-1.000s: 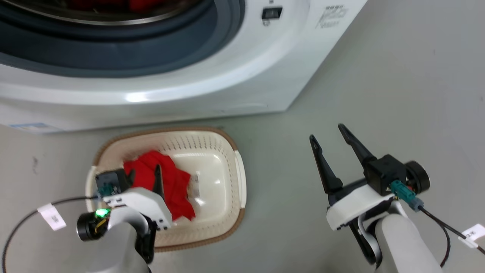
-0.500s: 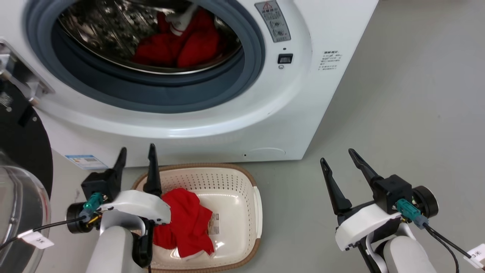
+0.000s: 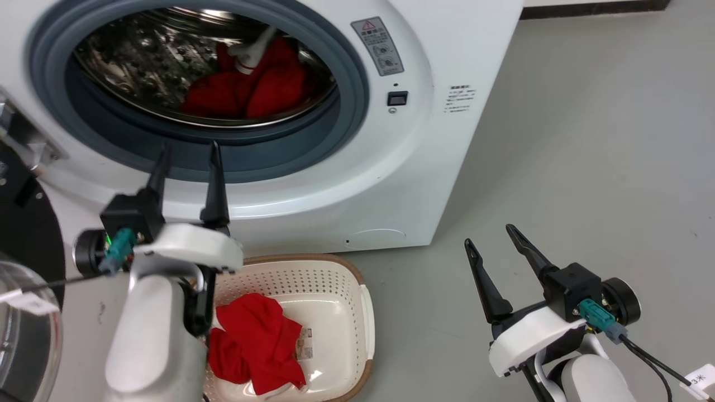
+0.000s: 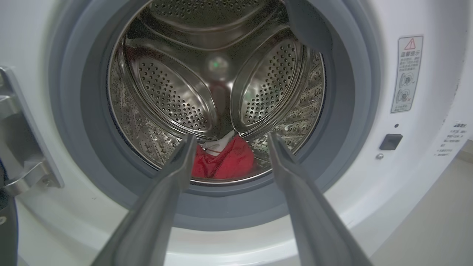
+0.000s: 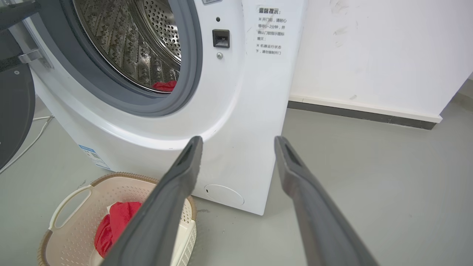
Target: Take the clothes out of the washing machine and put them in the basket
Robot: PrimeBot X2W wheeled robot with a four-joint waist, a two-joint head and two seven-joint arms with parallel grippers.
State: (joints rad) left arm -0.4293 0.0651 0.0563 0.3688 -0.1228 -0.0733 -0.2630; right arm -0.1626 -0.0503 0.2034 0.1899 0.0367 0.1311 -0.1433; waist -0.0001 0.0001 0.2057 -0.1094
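Clothes (image 3: 268,89) in the drum (image 3: 139,61): soft and light by appearance; grip a raised fold. Left gripper (image 3: 190,146) and right gripper (image 3: 489,234) gape, empty.

Printed notices on the large white front-loading washing machine (image 5: 236,111)
Right of its porthole, a grey sticker (image 4: 406,74) bears a red warning triangle over print too small to read; further right, black Chinese print (image 5: 271,31) is headed "温馨提示". A white cable tag (image 3: 698,381) reads "3米".
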